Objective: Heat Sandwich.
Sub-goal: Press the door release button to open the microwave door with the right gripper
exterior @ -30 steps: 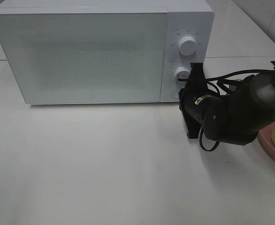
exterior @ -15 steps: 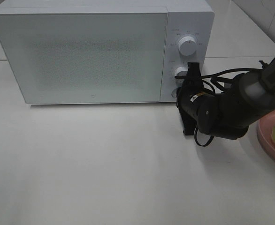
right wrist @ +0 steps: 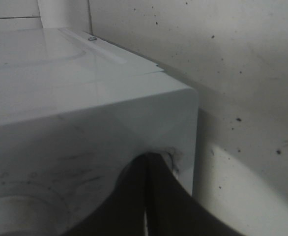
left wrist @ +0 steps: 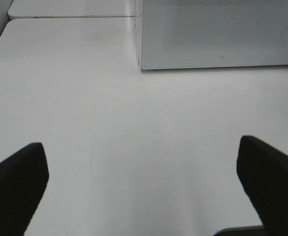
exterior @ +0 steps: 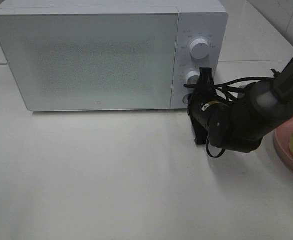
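From the high camera, mounted off the arms, we looked steeply down over the desk (exterior: 111,175) at the front of the microwave (exterior: 101,55). Our left wrist camera looked down at the desk from above, between the wide-apart fingers of the left tool (left wrist: 140,147). It caught the microwave's lower door corner from some way off, a part the high view shared. Our right wrist camera sat very close to a corner on the microwave's knob side, just behind the closed right tool (right wrist: 146,196).
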{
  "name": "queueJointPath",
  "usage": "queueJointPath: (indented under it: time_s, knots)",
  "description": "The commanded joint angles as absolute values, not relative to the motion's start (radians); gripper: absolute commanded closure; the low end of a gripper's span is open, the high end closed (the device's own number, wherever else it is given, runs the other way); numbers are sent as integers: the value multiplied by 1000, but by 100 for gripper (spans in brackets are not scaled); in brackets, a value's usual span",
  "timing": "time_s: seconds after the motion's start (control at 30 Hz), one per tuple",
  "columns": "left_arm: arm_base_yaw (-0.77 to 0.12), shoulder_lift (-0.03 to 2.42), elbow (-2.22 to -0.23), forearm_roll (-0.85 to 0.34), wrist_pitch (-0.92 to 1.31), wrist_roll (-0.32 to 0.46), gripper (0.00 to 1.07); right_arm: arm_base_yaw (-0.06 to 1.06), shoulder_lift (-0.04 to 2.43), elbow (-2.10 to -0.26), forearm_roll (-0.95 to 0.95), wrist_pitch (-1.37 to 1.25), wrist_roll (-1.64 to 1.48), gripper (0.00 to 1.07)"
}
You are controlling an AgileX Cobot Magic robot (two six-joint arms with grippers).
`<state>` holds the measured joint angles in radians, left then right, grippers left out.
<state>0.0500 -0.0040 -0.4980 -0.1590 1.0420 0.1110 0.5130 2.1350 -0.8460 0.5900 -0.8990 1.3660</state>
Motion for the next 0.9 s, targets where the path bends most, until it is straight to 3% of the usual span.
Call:
queueJointPath:
  time_s: [0.03,0.27,0.9]
  knots:
    - [48,-31,-495,-165,1028,106,5,500,2119,-900,549,-1092,1370,107]
    - [48,-31,-495,-165,1028,106,5,500,2156,-945,547,-1209,1368,107]
    - [48,-31,-495,-165,1028,106,5,488,2205,-1014,521,-1155,1363,107]
